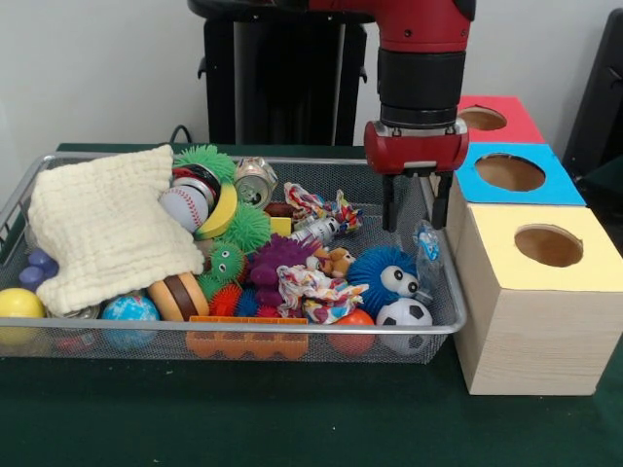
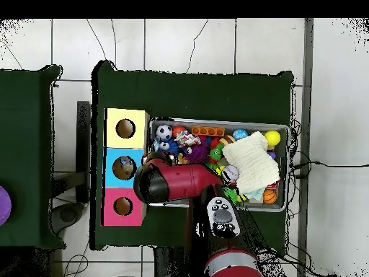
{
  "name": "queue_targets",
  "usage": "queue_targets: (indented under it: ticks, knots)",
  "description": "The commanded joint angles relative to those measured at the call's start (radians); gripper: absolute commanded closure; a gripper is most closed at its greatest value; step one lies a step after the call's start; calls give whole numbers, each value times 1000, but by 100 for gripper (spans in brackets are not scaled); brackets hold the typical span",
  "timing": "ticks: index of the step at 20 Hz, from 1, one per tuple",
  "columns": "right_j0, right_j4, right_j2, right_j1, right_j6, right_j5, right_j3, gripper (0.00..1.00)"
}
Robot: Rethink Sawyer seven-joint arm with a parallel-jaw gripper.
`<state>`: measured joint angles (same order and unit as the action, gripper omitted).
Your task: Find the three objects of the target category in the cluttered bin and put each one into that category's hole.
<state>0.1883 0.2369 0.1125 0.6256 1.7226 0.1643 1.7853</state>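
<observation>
A dark green desk (image 1: 292, 418) carries a wire mesh bin (image 1: 443, 292) and, to its right in the front view, a row of three wooden boxes, each with one round hole in its top. Nearest is the yellow-topped box (image 1: 545, 248), then the blue-topped box (image 1: 514, 173), then the red-topped box (image 1: 492, 119) farthest back.

At the bin's near edge lie one orange block tray (image 1: 247, 342), one soccer ball (image 1: 404, 313), one globe ball (image 1: 129, 309) and one yellow ball (image 1: 18, 304). Just behind sit a blue fuzzy toy with eyes (image 1: 384, 275), a knotted rope toy (image 1: 311, 290) and a purple spiky toy (image 1: 277, 258). A cream cloth (image 1: 102, 226) covers the left part of the bin, its long axis running from far left to near right. Farther back lie one baseball (image 1: 182, 206) and one tin can (image 1: 255, 180), the can on its side with its open end turned toward the camera.

The gripper (image 1: 415, 206) hangs over the middle of the bin's right side, beside the blue-topped box, pointing straight down. Its jaws stand apart and hold nothing.
</observation>
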Motion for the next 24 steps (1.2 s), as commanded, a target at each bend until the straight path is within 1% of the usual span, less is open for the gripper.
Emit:
queue_targets:
  ticks: [1, 4, 5, 7, 8, 9, 11, 16, 19, 21, 24]
  knots:
    - [21, -13, 22, -38, 157, -63, -2, 0]
    - [26, -14, 28, -37, 160, -68, 4, 0]
    - [32, -15, 33, -17, 161, -63, 19, 0]
    - [36, -31, 45, 61, 155, -6, 51, 0]
    - [33, -43, 46, 94, 153, 29, 57, 0]
    - [24, -63, 40, 139, 151, 86, 58, 0]
    - [26, -92, 47, 168, 149, 142, 54, 0]
    - [-3, -134, 20, 198, 161, 193, 46, 0]
    - [-10, -163, 13, 228, 159, 247, 39, 0]
    - [-24, -175, 2, 231, 158, 291, 10, 0]
    - [-62, -177, -32, 206, 178, 284, -20, 0]
